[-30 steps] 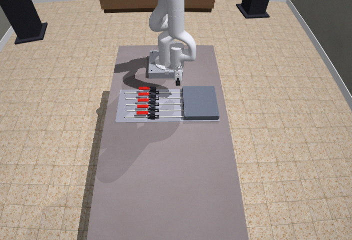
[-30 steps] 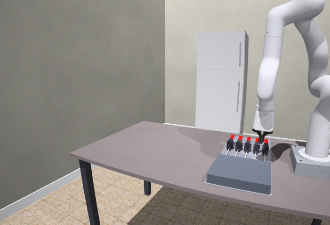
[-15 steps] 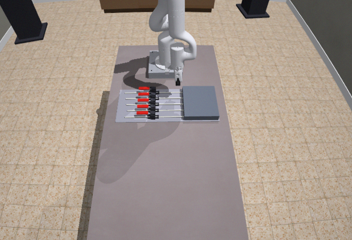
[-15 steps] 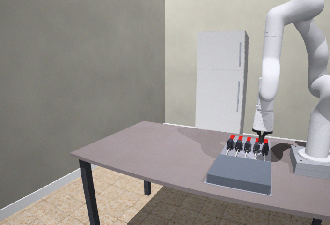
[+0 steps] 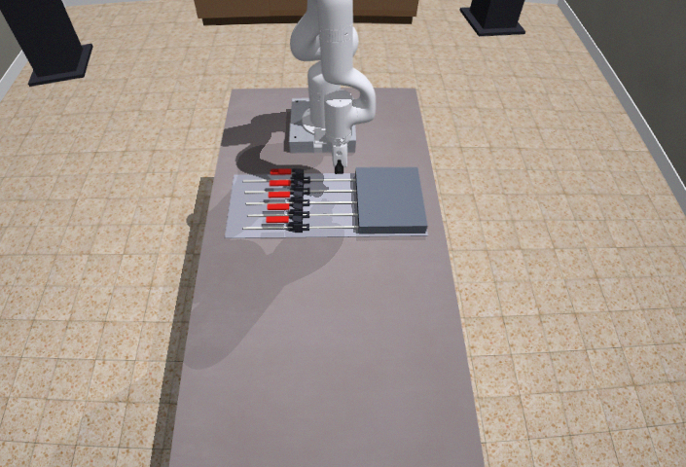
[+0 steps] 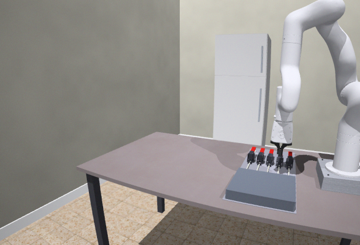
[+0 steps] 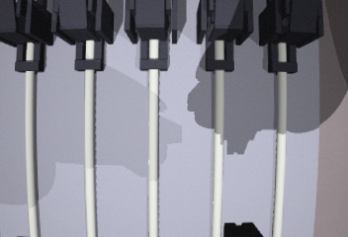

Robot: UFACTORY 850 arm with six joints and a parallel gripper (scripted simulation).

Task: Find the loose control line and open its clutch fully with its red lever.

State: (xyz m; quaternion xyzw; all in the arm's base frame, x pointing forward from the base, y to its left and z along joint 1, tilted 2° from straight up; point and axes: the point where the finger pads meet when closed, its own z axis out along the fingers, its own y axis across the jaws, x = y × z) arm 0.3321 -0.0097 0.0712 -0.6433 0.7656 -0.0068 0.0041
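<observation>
Five pale control lines run side by side from the grey console (image 5: 390, 197) (image 6: 261, 183) through black clutches. The line nearest the robot base (image 5: 329, 180) (image 7: 281, 163) and the one beside it (image 5: 329, 191) (image 7: 218, 173) show in the top view and the wrist view. Red levers, such as the farthest from the base (image 5: 277, 219) (image 6: 253, 149) and the nearest (image 5: 281, 171) (image 6: 290, 153), lie back from the clutches, away from the console. My gripper (image 5: 339, 168) (image 6: 279, 153) (image 7: 242, 230) is shut and empty, its tip between the two base-side lines in the wrist view. Contact cannot be told.
The pale base plate (image 5: 238, 217) (image 7: 123, 197) carries the clutches and console on the table (image 5: 327, 330) (image 6: 171, 161). The black clutch bodies (image 7: 21, 22) (image 7: 152, 20) stand close together at the top of the wrist view. The robot's pedestal (image 5: 321, 146) (image 6: 344, 183) is near the base-side line.
</observation>
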